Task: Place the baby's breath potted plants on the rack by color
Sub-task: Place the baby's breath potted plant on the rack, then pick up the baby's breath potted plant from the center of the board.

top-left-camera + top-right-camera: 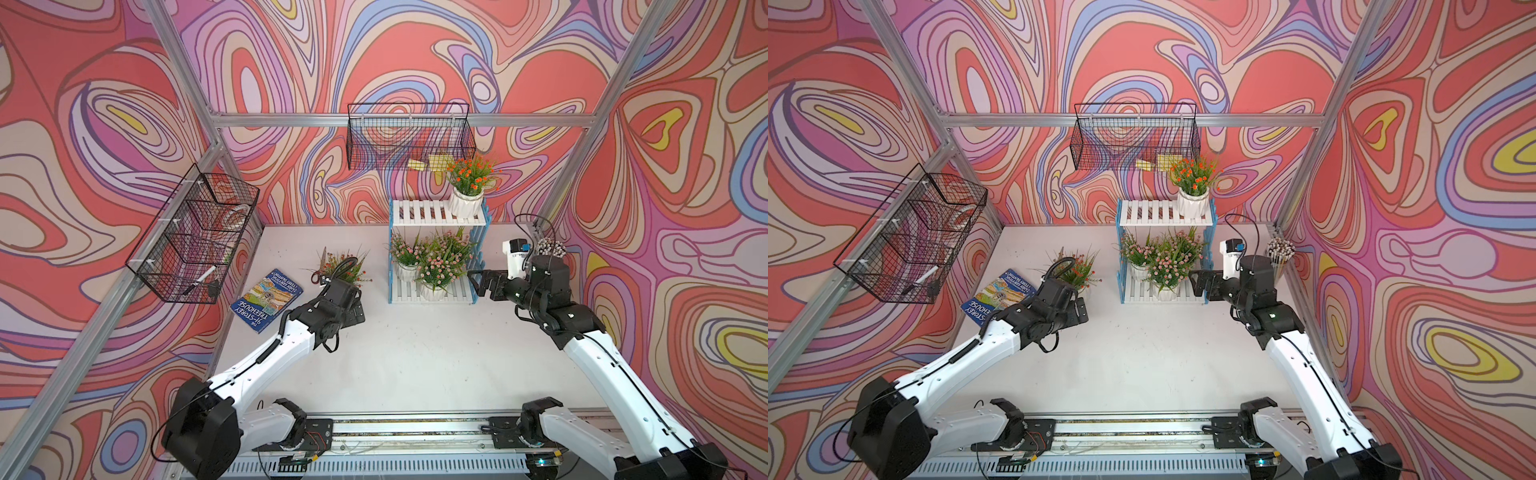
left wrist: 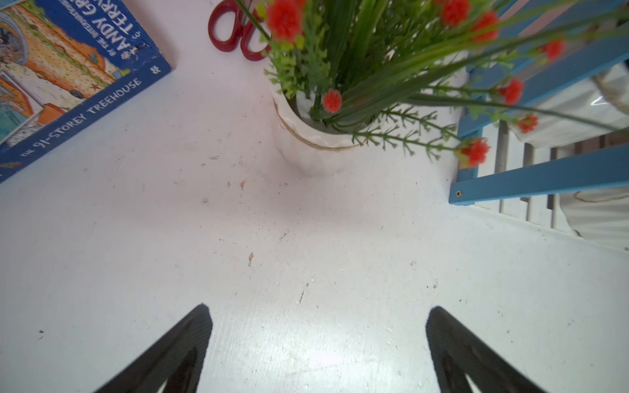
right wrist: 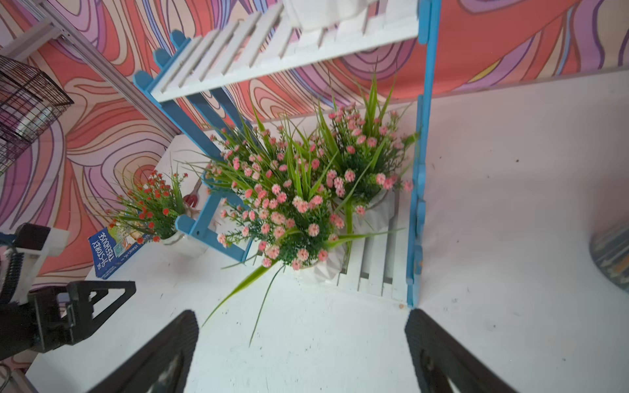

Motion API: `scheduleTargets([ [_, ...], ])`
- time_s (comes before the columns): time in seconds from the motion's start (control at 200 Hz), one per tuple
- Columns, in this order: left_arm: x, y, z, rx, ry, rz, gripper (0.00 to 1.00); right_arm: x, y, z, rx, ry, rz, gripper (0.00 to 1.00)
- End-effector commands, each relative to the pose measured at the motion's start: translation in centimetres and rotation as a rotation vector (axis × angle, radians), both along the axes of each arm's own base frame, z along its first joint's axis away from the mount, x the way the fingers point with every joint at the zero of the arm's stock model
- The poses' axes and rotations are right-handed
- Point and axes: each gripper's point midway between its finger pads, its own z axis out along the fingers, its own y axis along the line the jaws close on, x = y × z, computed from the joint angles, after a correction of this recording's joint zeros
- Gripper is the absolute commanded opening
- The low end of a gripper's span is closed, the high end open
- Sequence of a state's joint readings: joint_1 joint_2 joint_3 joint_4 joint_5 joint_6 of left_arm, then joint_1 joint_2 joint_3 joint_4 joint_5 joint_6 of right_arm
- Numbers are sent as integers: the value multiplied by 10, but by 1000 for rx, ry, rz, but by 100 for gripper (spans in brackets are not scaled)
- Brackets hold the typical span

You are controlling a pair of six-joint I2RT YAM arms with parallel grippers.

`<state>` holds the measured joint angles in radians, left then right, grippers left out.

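Rack [image 1: 419,212]: two tiers of white slats with blue picket sides, standing at the back of the surface [image 1: 415,357].
Top shelf: shelved orange plant [image 1: 467,178] at the right end; the other slats are bare.
Lower shelf: three pink plants [image 3: 296,204], pots crowded together and filling the tier.
Off the rack: loose orange plant [image 2: 313,149], upright on the surface near the rack's left side. Red scissors [image 2: 235,30] lie just behind it, and a book [image 2: 68,85] lies further left.
Left hand [image 2: 320,309]: fingers spread wide, holding nothing. It is low over the surface and aimed at the loose orange plant, with bare surface between them.
Right hand [image 3: 302,313]: fingers spread wide, empty, just beside the rack's right side at lower-shelf level.
Step in hand: judged to be the approach to the last pot. Four of five are shelved, pink below and orange above.
Next move calls for: bringing the left hand forward until its fingers flank the ribbed pot below the foliage, then closing on the pot wall. The pot must then be lifted above the top shelf and set on the bare slats beside the shelved orange plant.
Caution: the wide leaves may brush the blue pickets.
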<state>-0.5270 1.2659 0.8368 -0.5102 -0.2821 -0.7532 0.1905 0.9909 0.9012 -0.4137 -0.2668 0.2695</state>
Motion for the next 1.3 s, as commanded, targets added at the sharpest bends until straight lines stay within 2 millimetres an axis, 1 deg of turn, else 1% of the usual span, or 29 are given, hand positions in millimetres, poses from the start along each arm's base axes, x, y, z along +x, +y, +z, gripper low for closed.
scheduleTargets([
  [0.0, 18, 2, -7, 20, -59, 72, 100, 0, 8, 3, 42, -32, 33, 98],
  [0.045, 20, 4, -14, 37, -78, 83, 100, 1, 10, 4, 54, -46, 41, 98],
  [0.06, 24, 3, -13, 34, -100, 85, 100, 1, 10, 4, 58, -51, 42, 98],
  [0.105, 25, 5, -17, 52, -128, 85, 100, 1, 12, 6, 74, -69, 46, 98],
  [0.13, 31, 3, -14, 37, -172, 91, 100, 1, 13, 7, 83, -79, 51, 98],
  [0.19, 37, 2, -13, 45, -230, 93, 100, 0, 17, 11, 111, -104, 73, 98],
  [0.255, 46, -3, -14, 45, -284, 68, 100, 1, 21, 17, 140, -125, 90, 98],
  [0.416, 69, -11, -18, 130, -301, 15, 100, 4, 26, 33, 170, -180, 113, 98],
  [0.511, 79, -13, -15, 153, -340, 8, 100, 5, 26, 38, 169, -198, 116, 98],
  [0.706, 95, -3, -22, 185, -326, 38, 100, 5, 28, 38, 176, -204, 126, 98],
  [0.911, 101, 13, -27, 207, -302, 101, 100, 7, 30, 40, 175, -209, 134, 98],
  [1.047, 106, 17, -28, 216, -301, 119, 100, 9, 31, 39, 179, -210, 140, 98],
  [1.162, 111, 24, -29, 220, -292, 156, 100, 9, 32, 39, 177, -212, 145, 98],
  [1.297, 118, 28, -34, 214, -273, 171, 100, 8, 31, 41, 168, -217, 144, 98],
])
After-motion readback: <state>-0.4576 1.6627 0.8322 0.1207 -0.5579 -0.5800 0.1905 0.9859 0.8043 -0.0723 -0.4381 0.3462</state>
